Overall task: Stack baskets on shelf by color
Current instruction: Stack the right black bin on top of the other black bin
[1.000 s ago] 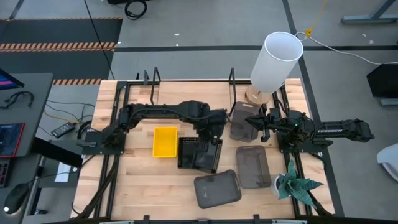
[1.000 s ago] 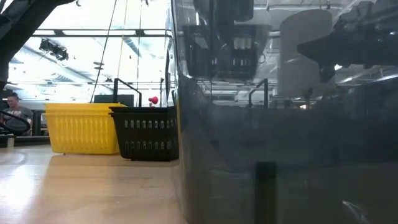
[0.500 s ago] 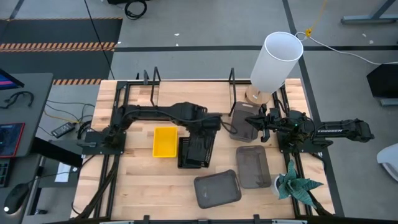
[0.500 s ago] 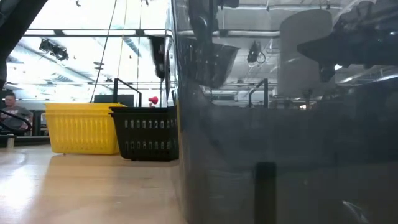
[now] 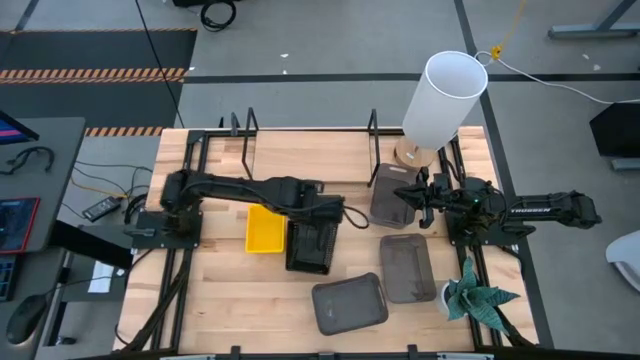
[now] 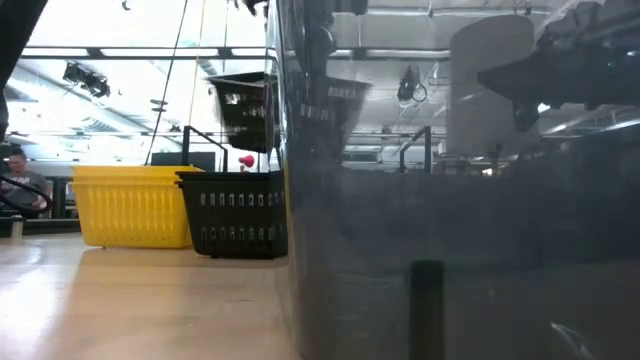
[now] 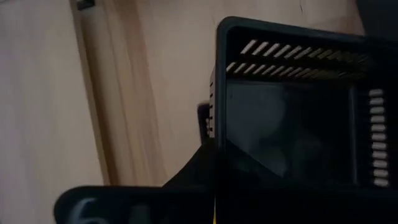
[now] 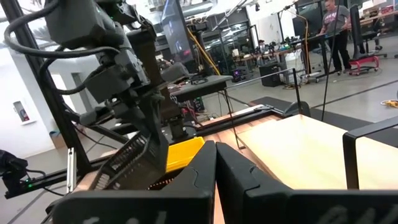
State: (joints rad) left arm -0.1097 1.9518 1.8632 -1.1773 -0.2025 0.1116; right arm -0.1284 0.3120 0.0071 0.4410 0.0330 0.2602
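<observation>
My left gripper [image 5: 338, 212] is shut on a black mesh basket [image 6: 245, 105], held in the air and tilted above another black basket [image 5: 309, 246] on the table. A yellow basket [image 5: 265, 228] rests flat beside it on its left. Three dark grey baskets [image 5: 390, 195] [image 5: 408, 268] [image 5: 348, 303] lie flat on the table's right half. My right gripper [image 5: 405, 200] hovers shut over the farthest grey one. The shelf [image 5: 310, 150], with its black uprights, runs along the far edge. My left gripper holds the black mesh basket by the rim of one wall [image 7: 216, 134], coming from above. The basket [image 8: 134, 163] hangs tilted below the fingers, lifted clear of the table. Its own dark body hides the exact finger placement in the left wrist view.
A white lamp [image 5: 445, 95] stands at the far right, and a potted plant [image 5: 475, 295] at the near right. In the low view a grey basket [image 6: 450, 250] close to the camera blocks the right half. Bare wood lies at the near left.
My left gripper has carried the black basket toward the table's left, the arm's elbow swinging left. The basket now hangs over the black basket on the table, beside the yellow one. In the low view it has come out from behind the grey basket.
</observation>
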